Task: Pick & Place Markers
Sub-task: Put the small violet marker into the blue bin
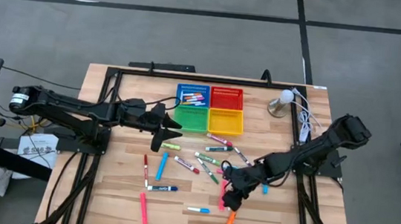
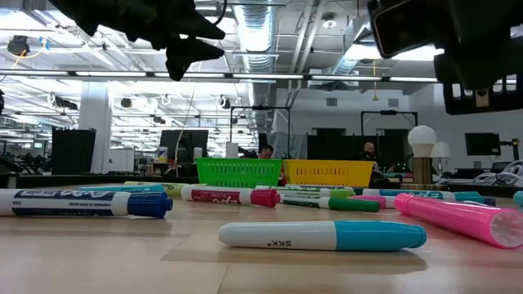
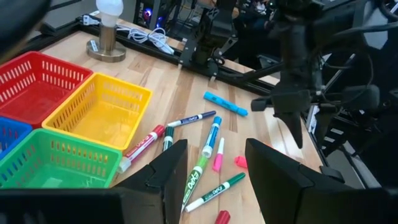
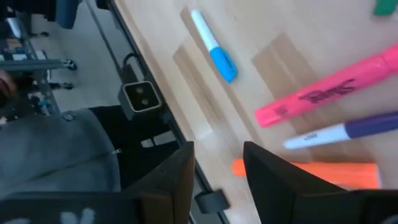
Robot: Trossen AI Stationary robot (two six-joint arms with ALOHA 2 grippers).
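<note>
Many markers [image 1: 207, 160] lie flat and scattered on the wooden table; a few more lie in the blue basket [image 1: 192, 95]. My left gripper [image 1: 171, 133] hovers open over the table just near of the green basket [image 1: 192, 118]; its wrist view looks past the open fingers [image 3: 214, 171] at green, pink and blue markers [image 3: 211, 140]. My right gripper [image 1: 230, 199] is open, low over the near right group. In its wrist view [image 4: 217, 171] an orange marker [image 4: 311, 172], a pink one [image 4: 323, 93] and a white-blue one [image 4: 214, 46] lie beyond the fingers.
Four mesh baskets, blue, red [image 1: 226, 97], green and yellow [image 1: 226, 121], sit together at the far middle. A small lamp [image 1: 283, 103] and a white cable [image 1: 305, 121] stand at the far right corner. A black frame [image 1: 104, 102] borders the table.
</note>
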